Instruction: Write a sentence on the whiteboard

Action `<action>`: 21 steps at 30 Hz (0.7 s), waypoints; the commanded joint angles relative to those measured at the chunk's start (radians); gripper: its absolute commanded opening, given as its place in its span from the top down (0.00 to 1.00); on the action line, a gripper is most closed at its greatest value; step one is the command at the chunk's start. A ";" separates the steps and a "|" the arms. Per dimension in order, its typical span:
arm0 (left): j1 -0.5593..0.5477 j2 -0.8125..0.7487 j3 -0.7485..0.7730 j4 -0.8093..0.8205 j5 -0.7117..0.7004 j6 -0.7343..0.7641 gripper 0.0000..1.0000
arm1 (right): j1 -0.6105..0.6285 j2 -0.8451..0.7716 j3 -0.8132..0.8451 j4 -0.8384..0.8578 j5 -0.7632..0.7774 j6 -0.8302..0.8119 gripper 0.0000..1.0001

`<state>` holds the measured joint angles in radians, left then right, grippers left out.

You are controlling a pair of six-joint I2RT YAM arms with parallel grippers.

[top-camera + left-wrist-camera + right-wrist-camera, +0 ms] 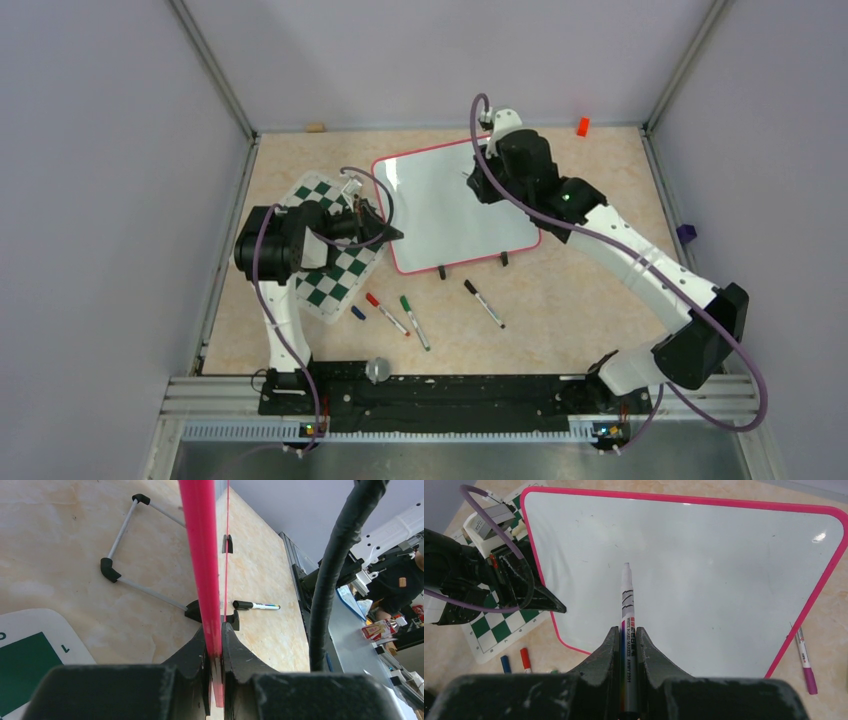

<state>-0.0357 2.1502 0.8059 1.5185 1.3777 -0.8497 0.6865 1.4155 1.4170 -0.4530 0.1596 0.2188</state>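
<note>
Left side: my left gripper (pixel 214 640) is clamped narrow on the red-pink frame of the whiteboard (pixel 440 205), at its left edge.

Right side: my right gripper (pixel 628 635) is closed on a marker (pixel 626 595), with the tip over the middle of the white surface.

The whiteboard lies centre frame in the top view, just right of the chess mat (pixel 335 285).

Count, top view:
- Two black clips (pixel 441 271) on the board's near edge.
- Three loose pens below them: red-capped pen (pixel 386 313), green-capped pen (pixel 414 322), black-capped pen (pixel 484 303).
- One short blue piece (pixel 357 312).

Only the right wrist view shows a purple-capped pen (pixel 805 661), at its lower right. Only the left wrist view shows the board edge-on, with a grey wire stand (pixel 125 555) beside it.
</note>
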 commanded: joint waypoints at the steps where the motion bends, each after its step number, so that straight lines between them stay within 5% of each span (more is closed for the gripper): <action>1: 0.000 0.011 0.013 0.101 0.000 0.084 1.00 | 0.022 0.025 0.070 0.018 -0.016 -0.029 1.00; 17: -0.016 0.022 0.096 0.101 0.020 -0.021 1.00 | 0.065 0.027 0.066 0.046 0.014 -0.001 1.00; 21: -0.016 -0.001 0.086 0.101 0.052 0.000 0.73 | 0.065 0.031 0.061 0.054 0.019 0.007 1.00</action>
<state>-0.0509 2.1593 0.8879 1.5051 1.4269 -0.9024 0.7444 1.4670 1.4620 -0.4488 0.1635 0.2073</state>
